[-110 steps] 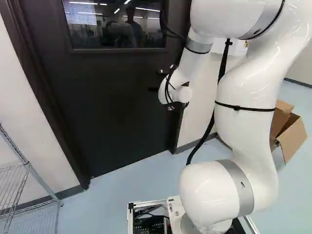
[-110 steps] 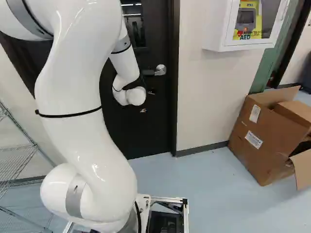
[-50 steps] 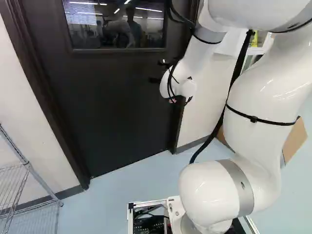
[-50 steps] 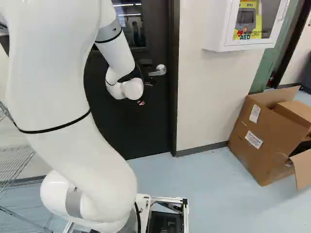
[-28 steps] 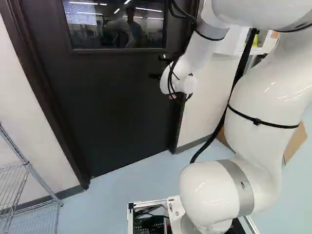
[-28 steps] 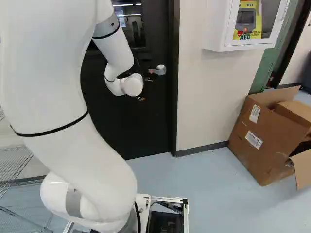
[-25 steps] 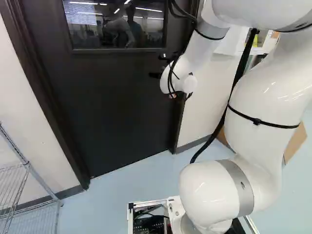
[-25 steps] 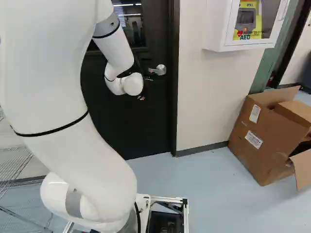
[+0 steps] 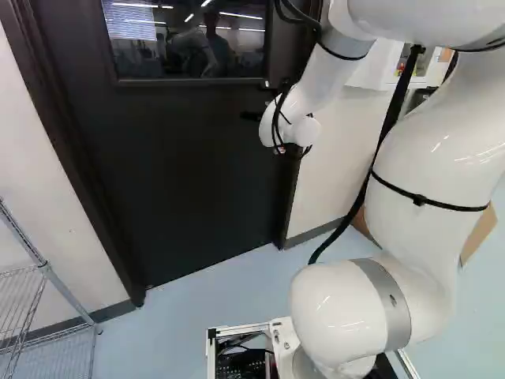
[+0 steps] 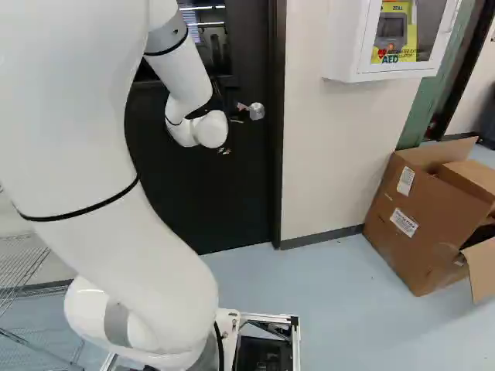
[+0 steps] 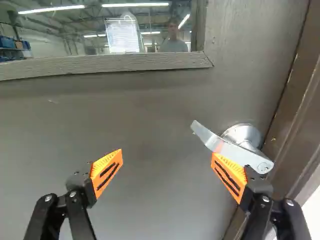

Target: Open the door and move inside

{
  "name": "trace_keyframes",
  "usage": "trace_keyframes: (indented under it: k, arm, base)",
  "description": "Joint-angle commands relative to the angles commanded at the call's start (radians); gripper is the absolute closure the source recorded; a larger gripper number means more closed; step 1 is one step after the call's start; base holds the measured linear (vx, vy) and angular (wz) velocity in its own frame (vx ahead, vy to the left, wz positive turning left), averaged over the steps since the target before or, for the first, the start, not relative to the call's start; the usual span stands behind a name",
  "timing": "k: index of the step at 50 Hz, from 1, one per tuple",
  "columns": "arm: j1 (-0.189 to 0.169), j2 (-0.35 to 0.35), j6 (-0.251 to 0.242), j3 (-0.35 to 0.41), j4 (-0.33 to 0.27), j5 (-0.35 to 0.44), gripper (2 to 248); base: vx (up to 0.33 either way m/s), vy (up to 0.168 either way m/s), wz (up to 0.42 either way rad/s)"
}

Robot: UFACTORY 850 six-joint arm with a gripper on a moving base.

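Step in hand: working the lever [image 11: 241, 154]; we judge that we are pressing it up from below to free the latch, with the door [image 9: 173, 174] shut in its frame [image 11: 304, 95].
Hand: our hand [image 11: 167, 156] stands wide, gripping nothing; one orange pad [image 11: 230, 177] rests against the lever's underside, the other is well apart from it, before the bare door.
Lever: on the door's latch side, near the frame, its free end tilted upward.
Next move: we likely need to finish the turn, then ease the door out of its latch; which way it swings we cannot tell. Driving through comes after.
Risk: with one pad alone bearing on it, the lever could slip off and spring level.
Lever make: smooth grey metal, a flat bar tapering to a slanted tip, set on a shiny round rose [image 11: 242, 133].
Door surface: dark, matt paint with small scuffs; we see coarse, grain-like streaks along the trim of its glossy, reflecting window [image 9: 189, 39].
Pads: ribbed wedges with black slots, probably grippy on slick metal.
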Motion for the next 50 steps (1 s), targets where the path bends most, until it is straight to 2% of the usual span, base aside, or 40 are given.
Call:
trace_keyframes:
  k: [26, 50]
  arm:
    - [-0.001, 0.066, 0.0, 0.067, 0.0, 0.0, 3]
    - [-0.001, 0.072, 0.0, 0.074, 0.0, 0.0, 3]
  base:
    - [0.0, 0.0, 0.0]
    - [0.0, 0.0, 0.0]
